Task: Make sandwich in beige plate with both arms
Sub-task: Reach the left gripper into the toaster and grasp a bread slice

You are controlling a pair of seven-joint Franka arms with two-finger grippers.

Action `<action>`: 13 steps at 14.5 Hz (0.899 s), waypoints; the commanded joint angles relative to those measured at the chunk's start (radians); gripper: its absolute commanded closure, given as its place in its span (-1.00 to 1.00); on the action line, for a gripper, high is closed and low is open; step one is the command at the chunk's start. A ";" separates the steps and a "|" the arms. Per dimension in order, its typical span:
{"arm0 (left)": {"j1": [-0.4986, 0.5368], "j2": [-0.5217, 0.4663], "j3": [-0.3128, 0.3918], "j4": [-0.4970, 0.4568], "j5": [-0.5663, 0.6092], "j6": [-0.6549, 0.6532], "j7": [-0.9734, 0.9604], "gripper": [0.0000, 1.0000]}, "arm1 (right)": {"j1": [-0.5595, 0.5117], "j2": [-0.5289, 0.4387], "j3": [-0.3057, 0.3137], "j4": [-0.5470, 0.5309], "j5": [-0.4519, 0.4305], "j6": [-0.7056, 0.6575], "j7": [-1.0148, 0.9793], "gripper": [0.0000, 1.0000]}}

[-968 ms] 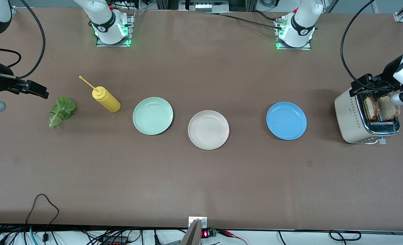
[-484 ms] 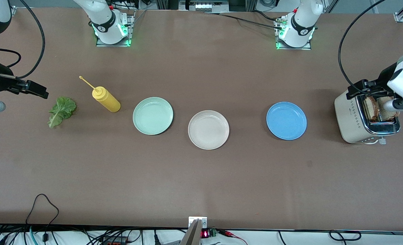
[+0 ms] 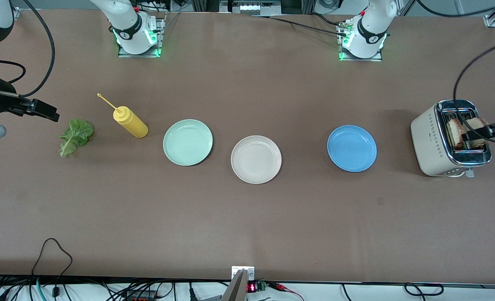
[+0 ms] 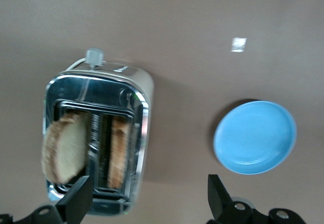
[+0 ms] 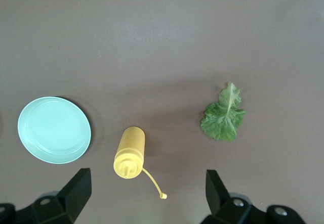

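Bread slices (image 4: 66,153) in toaster (image 4: 139,90), below open left end effector (image 4: 147,204)

Matt brown table (image 3: 247,217), glossy chrome-topped toaster (image 3: 429,142), smooth matt beige plate (image 3: 256,159), crinkled lettuce leaf (image 3: 75,135)

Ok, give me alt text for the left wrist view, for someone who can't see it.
Looking down from the open left gripper at a cream and chrome toaster with two slices of brown bread standing in its slots, one per slot. A blue plate, nothing on it, sits apart from the toaster on the brown table.
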 commanded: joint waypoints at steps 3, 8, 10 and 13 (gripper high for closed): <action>0.061 0.123 -0.007 0.051 0.012 -0.012 0.044 -1.00 | 0.004 -0.006 -0.006 -0.006 0.018 0.003 0.010 -1.00; 0.064 0.140 -0.009 -0.003 0.009 -0.061 0.043 -1.00 | 0.004 -0.005 -0.006 -0.006 0.018 0.005 0.010 -1.00; 0.064 0.140 -0.010 -0.015 0.010 -0.066 0.044 -0.92 | 0.004 -0.005 -0.006 -0.006 0.018 0.003 0.010 -1.00; 0.064 0.149 -0.010 -0.015 0.009 -0.104 0.041 -0.63 | 0.004 -0.006 -0.006 -0.006 0.018 -0.005 0.010 -1.00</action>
